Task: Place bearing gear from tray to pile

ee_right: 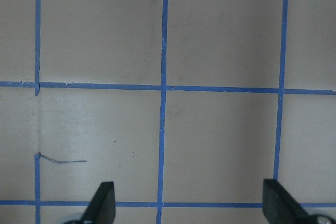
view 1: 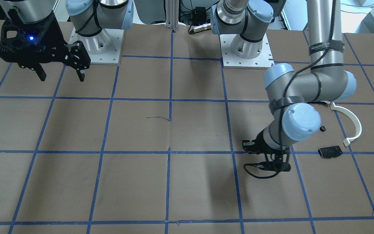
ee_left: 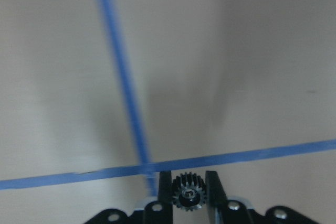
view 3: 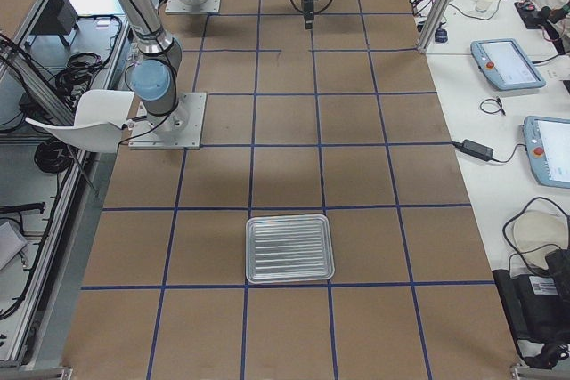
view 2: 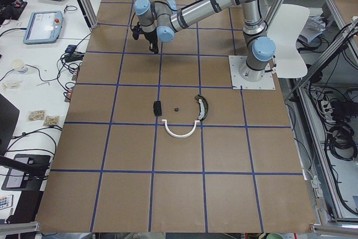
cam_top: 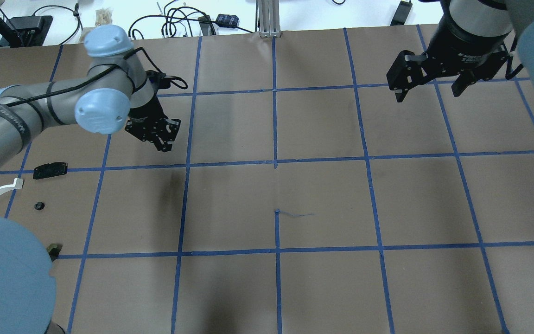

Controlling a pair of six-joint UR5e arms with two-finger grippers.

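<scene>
I see the brown paper-covered table (cam_top: 322,204) ruled into squares by blue tape lines (cam_top: 275,125). At its end on the robot's left lie a thin white curved arc strip (view 1: 355,121), a small flat black rectangular block (view 1: 330,151) on a tape line, a tiny black round part (view 1: 322,128) and a dark-and-yellowish curved piece (view 2: 202,107), with the round part between the block and the curved piece; a ribbed silver metal tray (view 3: 289,248) sits flat, well apart, near the opposite end.
</scene>
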